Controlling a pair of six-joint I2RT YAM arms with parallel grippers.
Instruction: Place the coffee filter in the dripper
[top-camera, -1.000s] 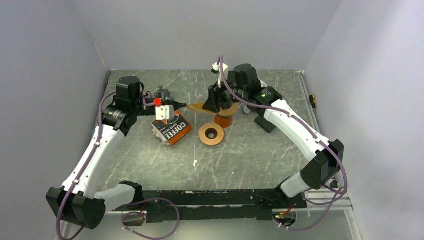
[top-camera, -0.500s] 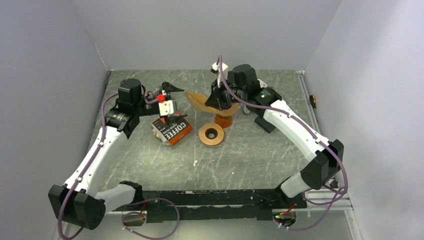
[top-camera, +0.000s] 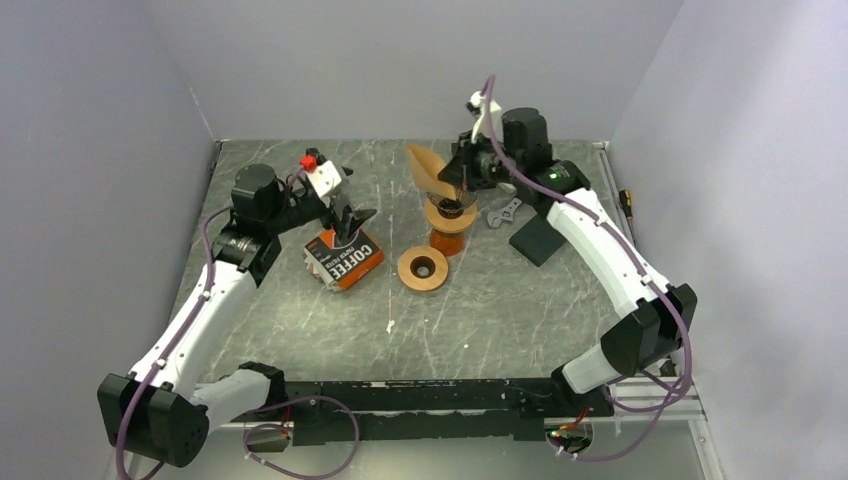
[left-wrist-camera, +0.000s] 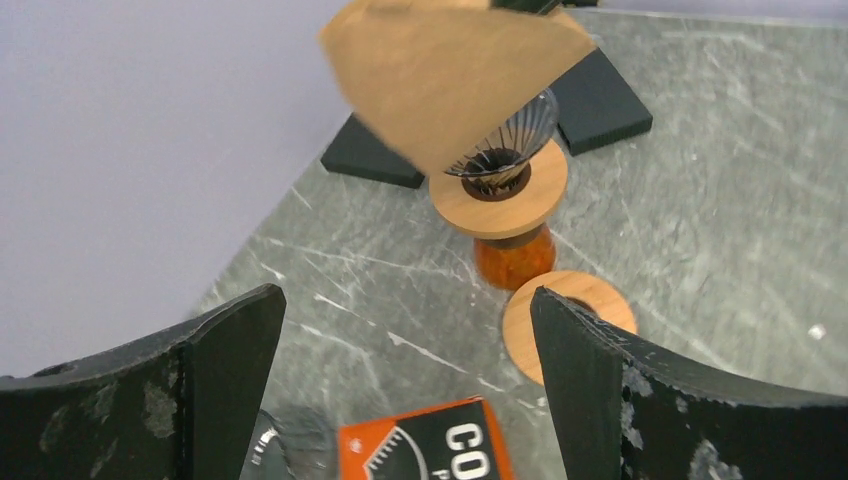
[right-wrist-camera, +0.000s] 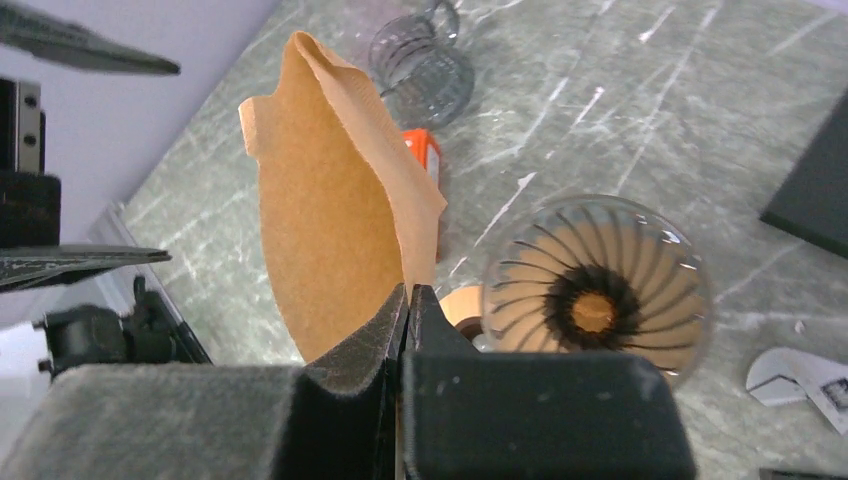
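Tan paper coffee filter (top-camera: 428, 172), partly opened into a cone shape, hangs in the air, pinched at its lower corner by the right gripper (top-camera: 462, 178), whose black jaws are pressed together on the paper. It stands nearly upright, just left of and above the dripper (top-camera: 450, 210), a clear ribbed glass cone seated in a round wooden collar on an orange glass base. The filter is not inside the cone. From the left wrist view its lower edge overlaps the glass rim, though whether paper and glass touch is hard to say.

The left gripper (top-camera: 345, 215) hovers over the left half of the grey marbled table (top-camera: 300, 320) with its jaws spread wide and nothing between them, pointing towards the dripper. Below it lies an orange and black coffee filter packet (top-camera: 343, 257). A loose wooden ring (top-camera: 422, 268) rests flat on the table just in front of the dripper. A square black pad (top-camera: 538, 240) lies to the right of the dripper, with a small silver wrench (top-camera: 503, 213) between the two. Beside the packet, the right wrist view shows what looks like a second ribbed glass piece (right-wrist-camera: 425, 60).
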